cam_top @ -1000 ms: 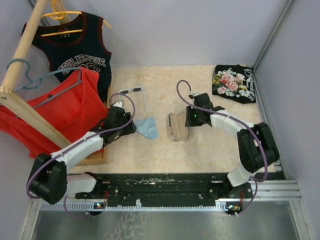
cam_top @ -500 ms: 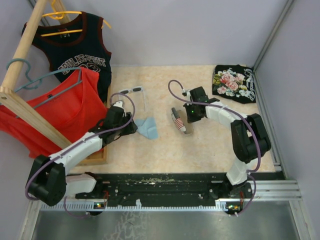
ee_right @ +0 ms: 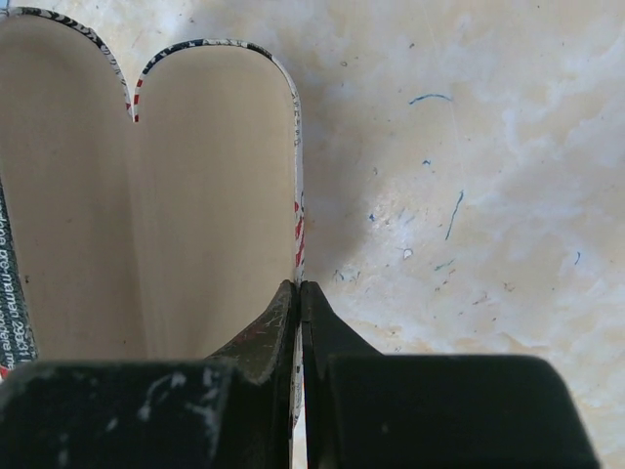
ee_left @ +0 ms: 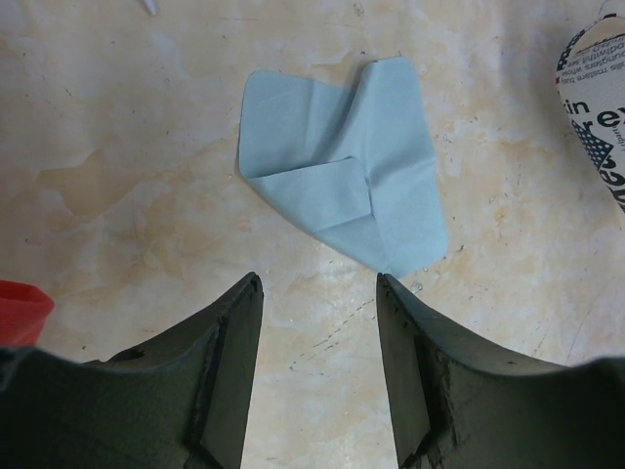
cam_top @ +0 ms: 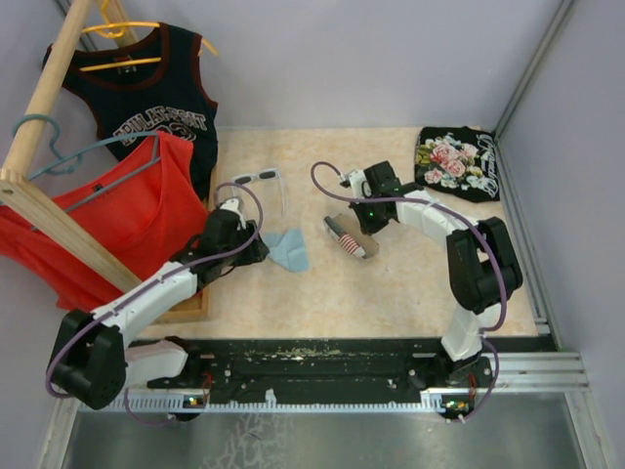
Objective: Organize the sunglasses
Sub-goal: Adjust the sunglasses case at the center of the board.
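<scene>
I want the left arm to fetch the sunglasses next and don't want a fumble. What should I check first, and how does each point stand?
1. Case held steady: ok. The right claw is shut on the rim of the flag-print case.
2. Case open, visible lining bare: ok.
3. Left claw open and empty: ok.
4. Left claw lined up on the sunglasses: not ok. It points at the light-blue cloth, and the sunglasses lie farther back, near the black jersey.
5. Sunglasses' arms folded: cannot tell.
</scene>
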You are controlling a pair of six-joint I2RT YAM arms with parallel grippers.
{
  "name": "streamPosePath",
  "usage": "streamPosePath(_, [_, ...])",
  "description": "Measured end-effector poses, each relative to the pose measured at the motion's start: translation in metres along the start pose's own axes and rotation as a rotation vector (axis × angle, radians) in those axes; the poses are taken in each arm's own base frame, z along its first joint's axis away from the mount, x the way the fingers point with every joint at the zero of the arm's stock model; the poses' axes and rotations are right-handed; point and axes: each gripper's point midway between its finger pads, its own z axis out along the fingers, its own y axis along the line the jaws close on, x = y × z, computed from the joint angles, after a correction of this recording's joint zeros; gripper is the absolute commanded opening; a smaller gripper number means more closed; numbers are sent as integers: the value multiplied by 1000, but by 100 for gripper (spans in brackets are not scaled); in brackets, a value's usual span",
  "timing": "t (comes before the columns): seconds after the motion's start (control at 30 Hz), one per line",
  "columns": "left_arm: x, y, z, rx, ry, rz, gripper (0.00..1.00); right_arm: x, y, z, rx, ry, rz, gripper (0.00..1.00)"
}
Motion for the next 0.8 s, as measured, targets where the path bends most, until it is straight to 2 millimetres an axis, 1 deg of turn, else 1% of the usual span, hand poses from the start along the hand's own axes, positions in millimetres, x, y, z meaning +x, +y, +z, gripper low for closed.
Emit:
streamPosePath(0.13, [2, 0, -1, 5, 4, 0, 56, 0, 2, 1, -10, -1, -26, 0])
streamPosePath(0.2, [3, 0, -1, 9, 7, 0, 57, 0, 2, 3, -10, 1, -8, 0])
streamPosePath(0.4, [3, -2, -2, 19, 7, 1, 57, 2, 5, 17, -1, -9, 133, 0])
streamPosePath(0.5, [2, -3, -3, 22, 3, 1, 57, 7, 8, 21, -7, -12, 166, 0])
streamPosePath(0.6, [0, -4, -6, 29, -5, 1, 57, 9, 11, 23, -26, -8, 142, 0])
streamPosePath(0.8, [-4, -9, -11, 56, -18, -1, 57, 3, 15, 25, -74, -36, 7, 0])
